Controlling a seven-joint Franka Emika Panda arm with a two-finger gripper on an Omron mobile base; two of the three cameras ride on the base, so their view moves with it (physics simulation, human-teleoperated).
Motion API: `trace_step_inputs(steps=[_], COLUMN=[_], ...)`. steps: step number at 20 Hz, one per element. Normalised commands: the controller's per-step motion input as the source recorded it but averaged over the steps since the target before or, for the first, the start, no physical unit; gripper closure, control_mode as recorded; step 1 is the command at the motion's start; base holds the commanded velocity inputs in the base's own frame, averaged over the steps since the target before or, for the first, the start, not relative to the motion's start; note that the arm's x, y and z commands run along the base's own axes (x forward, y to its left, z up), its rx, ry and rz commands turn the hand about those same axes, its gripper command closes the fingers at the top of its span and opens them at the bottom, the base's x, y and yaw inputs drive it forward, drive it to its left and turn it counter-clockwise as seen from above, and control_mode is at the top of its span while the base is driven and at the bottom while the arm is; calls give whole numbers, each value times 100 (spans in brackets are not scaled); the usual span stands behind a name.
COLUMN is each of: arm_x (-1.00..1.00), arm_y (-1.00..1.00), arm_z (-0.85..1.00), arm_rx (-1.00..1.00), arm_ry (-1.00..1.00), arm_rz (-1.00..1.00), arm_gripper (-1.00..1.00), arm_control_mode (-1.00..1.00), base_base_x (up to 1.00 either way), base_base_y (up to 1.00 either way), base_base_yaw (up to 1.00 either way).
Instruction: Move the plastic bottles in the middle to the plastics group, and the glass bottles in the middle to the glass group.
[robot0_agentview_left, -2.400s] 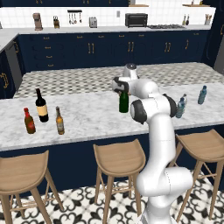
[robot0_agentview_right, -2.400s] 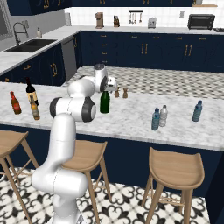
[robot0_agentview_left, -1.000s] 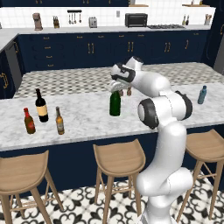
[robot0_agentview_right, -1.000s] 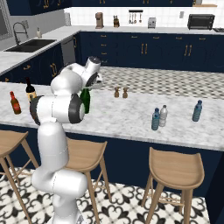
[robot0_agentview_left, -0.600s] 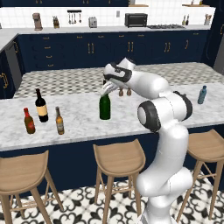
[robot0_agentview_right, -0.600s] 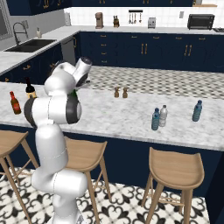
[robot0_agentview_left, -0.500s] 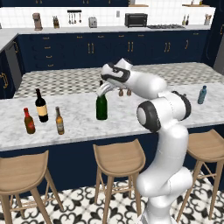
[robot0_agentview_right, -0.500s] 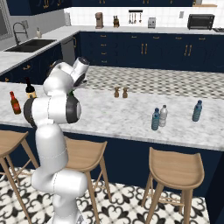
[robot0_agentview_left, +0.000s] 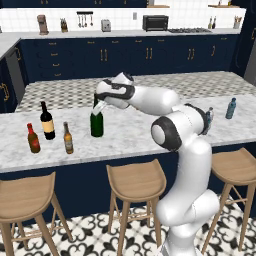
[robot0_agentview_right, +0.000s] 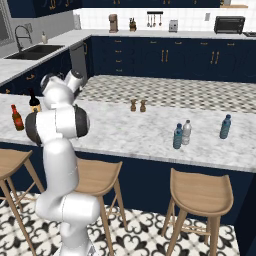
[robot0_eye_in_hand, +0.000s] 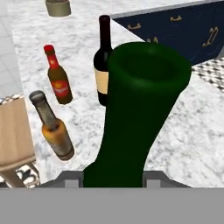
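My gripper (robot0_agentview_left: 100, 106) is shut on the neck of the dark green wine bottle (robot0_agentview_left: 96, 123), which is upright with its base at or just above the marble counter (robot0_agentview_left: 130, 135). Left of it stand the amber beer bottle (robot0_agentview_left: 68, 138), the black wine bottle (robot0_agentview_left: 47, 120) and the small red-brown bottle (robot0_agentview_left: 33, 138). In the hand view the green bottle (robot0_eye_in_hand: 140, 113) rises between the fingertips (robot0_eye_in_hand: 70, 179), with the three glass bottles beyond it. Far right, the blue-grey plastic bottle (robot0_agentview_right: 177, 136) stands by the pale grey bottle (robot0_agentview_right: 186, 132), with the bright blue bottle (robot0_agentview_right: 225, 126) further along.
Salt and pepper shakers (robot0_agentview_right: 138, 105) stand mid-counter toward the back. Wooden stools (robot0_agentview_left: 136, 177) line the near side of the counter. My arm (robot0_agentview_right: 57, 117) hides the green bottle in the right base view.
The arm has swung left along the counter with the green wine bottle, from the middle to just right of the amber beer bottle. The other bottles stayed put.
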Motion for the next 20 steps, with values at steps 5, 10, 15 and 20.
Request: trace_step_inputs(steps=[5, 10, 15, 20], arm_x=[10, 23, 44, 48], arm_y=[61, 41, 27, 33], arm_z=[-15, -26, -23, -12], arm_rx=[9, 7, 0, 0], arm_ry=[-4, 0, 0, -2], arm_rz=[10, 8, 3, 0], arm_gripper=[100, 100, 100, 100], arm_control_mode=[-100, -100, -100, -100], base_base_x=[0, 0, 0, 0], base_base_y=[0, 0, 0, 0], base_base_yaw=[0, 0, 0, 0])
